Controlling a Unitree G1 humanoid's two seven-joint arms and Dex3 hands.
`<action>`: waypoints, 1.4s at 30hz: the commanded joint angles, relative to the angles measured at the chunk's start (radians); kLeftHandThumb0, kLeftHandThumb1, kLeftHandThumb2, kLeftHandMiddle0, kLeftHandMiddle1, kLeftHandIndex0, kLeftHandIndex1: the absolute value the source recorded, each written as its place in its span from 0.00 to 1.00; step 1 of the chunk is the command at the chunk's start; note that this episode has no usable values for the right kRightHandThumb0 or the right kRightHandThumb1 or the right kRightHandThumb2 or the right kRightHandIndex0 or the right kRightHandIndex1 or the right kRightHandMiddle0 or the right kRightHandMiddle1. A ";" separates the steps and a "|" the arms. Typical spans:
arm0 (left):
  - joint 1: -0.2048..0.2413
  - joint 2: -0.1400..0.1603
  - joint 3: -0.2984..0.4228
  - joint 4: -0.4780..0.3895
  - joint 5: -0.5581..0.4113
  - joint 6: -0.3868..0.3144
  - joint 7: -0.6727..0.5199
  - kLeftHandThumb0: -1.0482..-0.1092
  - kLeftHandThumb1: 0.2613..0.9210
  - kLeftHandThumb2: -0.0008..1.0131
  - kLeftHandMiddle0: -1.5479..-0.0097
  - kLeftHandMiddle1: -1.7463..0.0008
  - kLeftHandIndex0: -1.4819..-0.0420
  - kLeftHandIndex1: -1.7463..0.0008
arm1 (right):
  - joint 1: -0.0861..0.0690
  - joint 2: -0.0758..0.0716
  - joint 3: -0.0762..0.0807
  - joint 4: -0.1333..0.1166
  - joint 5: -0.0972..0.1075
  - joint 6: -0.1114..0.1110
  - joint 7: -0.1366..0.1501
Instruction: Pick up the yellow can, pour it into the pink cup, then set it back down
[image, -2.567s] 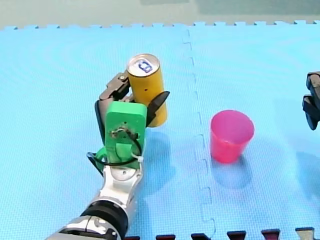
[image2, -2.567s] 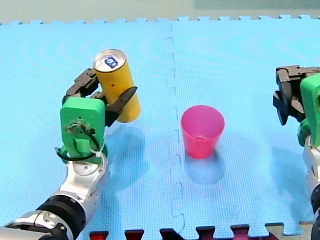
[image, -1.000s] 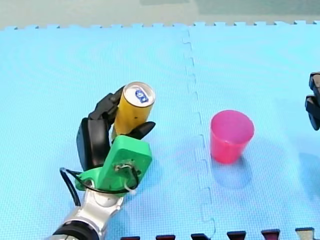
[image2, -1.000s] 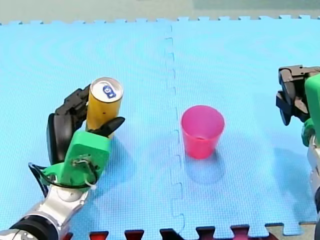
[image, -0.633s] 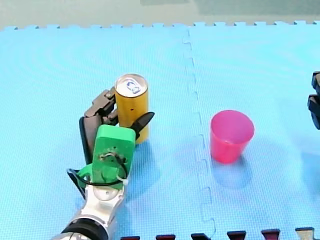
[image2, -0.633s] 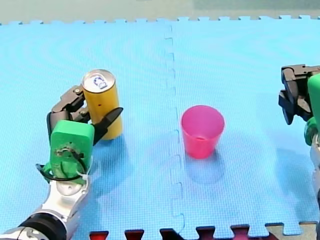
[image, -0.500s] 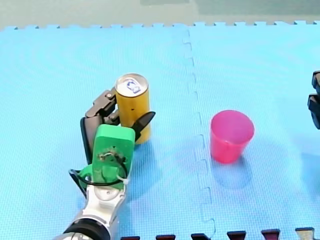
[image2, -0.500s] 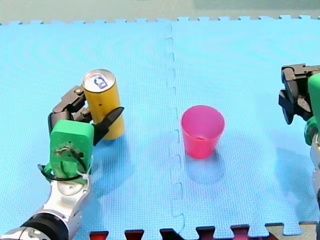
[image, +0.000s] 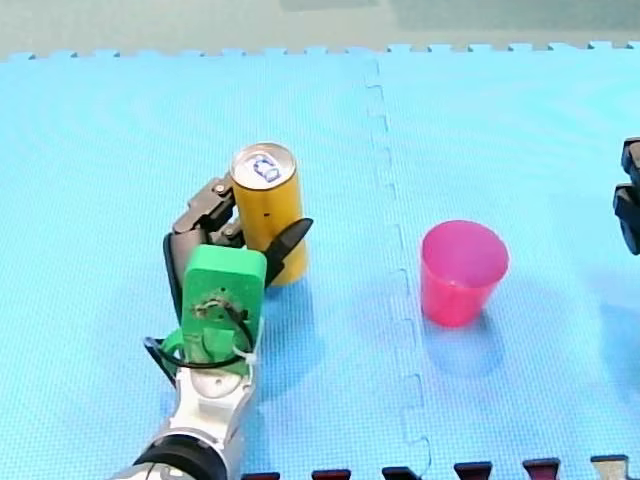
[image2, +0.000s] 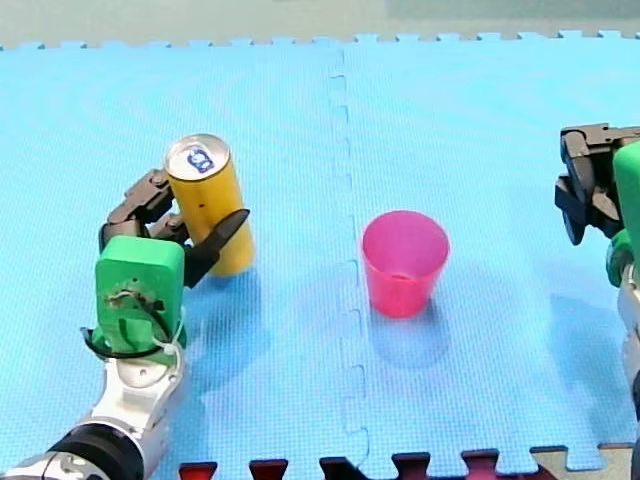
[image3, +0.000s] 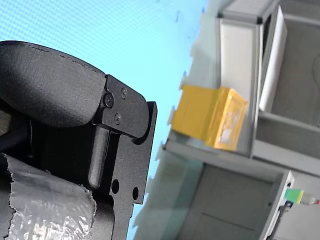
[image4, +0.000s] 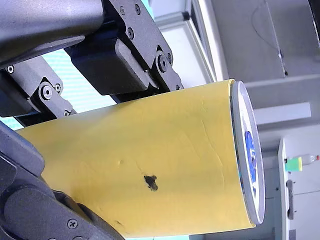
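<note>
- Left robot hand (image2: 160, 238): comes in from the lower left over the blue foam mat (image: 500, 130) and is clamped on the yellow can (image: 268, 215).
- Grip detail: the black fingers (image: 203, 220) wrap the can's left side. The thumb (image: 290, 243) presses across its right front at the lower half of the body.
- The second wrist view shows the same grasp close up: black finger links (image4: 120, 55) lie against the can wall (image4: 150, 170) on one side, with a further black pad against the opposite side.
- Yellow can: left of the mat seam, well apart from the pink cup (image: 462, 272). It is close to upright with its top leaning slightly left. The lid faces up, and a small dark mark shows on its wall in the wrist view. The base is held a little above the mat.
- Pink cup: upright on the mat right of the seam, mouth up, untouched.
- Right robot hand (image2: 588, 185): at the far right edge, above the mat, holding nothing. Whether it is open or closed cannot be told.
- Green wrist housing (image: 222, 300): sits directly behind the left hand.
</note>
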 joint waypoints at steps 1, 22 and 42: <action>0.000 0.001 -0.005 -0.001 0.007 -0.007 0.006 0.72 0.87 0.00 0.18 1.00 0.26 1.00 | -0.001 -0.004 -0.001 -0.004 0.003 -0.002 -0.001; 0.017 -0.027 -0.022 0.010 0.031 -0.007 0.005 0.73 0.87 0.00 0.19 1.00 0.29 1.00 | 0.004 -0.013 -0.009 -0.008 0.012 -0.003 0.007; 0.018 -0.046 0.014 0.015 0.009 -0.048 -0.031 0.34 0.80 0.00 0.53 1.00 0.63 1.00 | 0.004 -0.021 -0.017 -0.011 0.025 0.006 0.017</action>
